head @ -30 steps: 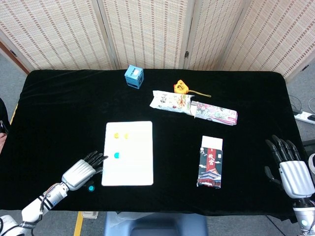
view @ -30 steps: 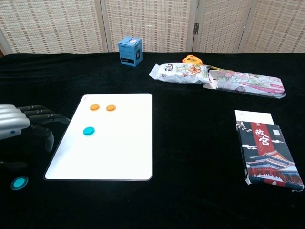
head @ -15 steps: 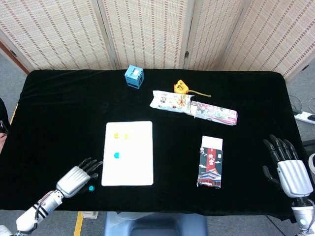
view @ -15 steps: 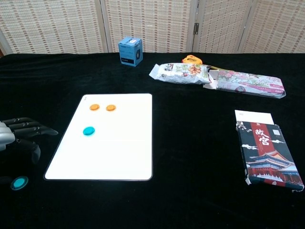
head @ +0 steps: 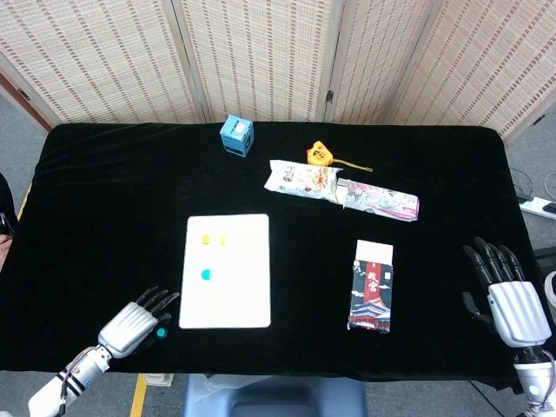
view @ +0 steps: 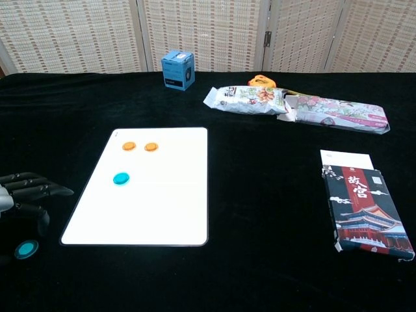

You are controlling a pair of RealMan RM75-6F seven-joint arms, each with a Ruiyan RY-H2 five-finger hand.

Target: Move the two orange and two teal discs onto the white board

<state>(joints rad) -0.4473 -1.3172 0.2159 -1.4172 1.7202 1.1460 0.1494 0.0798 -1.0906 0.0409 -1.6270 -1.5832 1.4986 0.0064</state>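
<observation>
The white board (head: pixel 228 295) (view: pixel 156 208) lies left of the table's middle. Two orange discs (view: pixel 129 146) (view: pixel 151 147) (head: pixel 206 240) (head: pixel 223 240) and one teal disc (view: pixel 121 179) (head: pixel 206 274) rest on it. The second teal disc (view: pixel 26 249) (head: pixel 161 332) lies on the black cloth just off the board's near left corner. My left hand (head: pixel 132 320) (view: pixel 26 198) hovers right beside that disc, fingers spread, holding nothing. My right hand (head: pixel 506 293) stays open at the table's right edge, far from the discs.
A blue box (head: pixel 236 135) stands at the back. A snack bag (head: pixel 301 179), a floral packet (head: pixel 382 200) and an orange tape measure (head: pixel 320 154) lie right of it. A dark booklet (head: pixel 372 287) lies right of the board.
My left hand has drawn back toward the near left corner, off the board's edge, down to beside the loose teal disc. The right hand has barely shifted. No disc has moved.
</observation>
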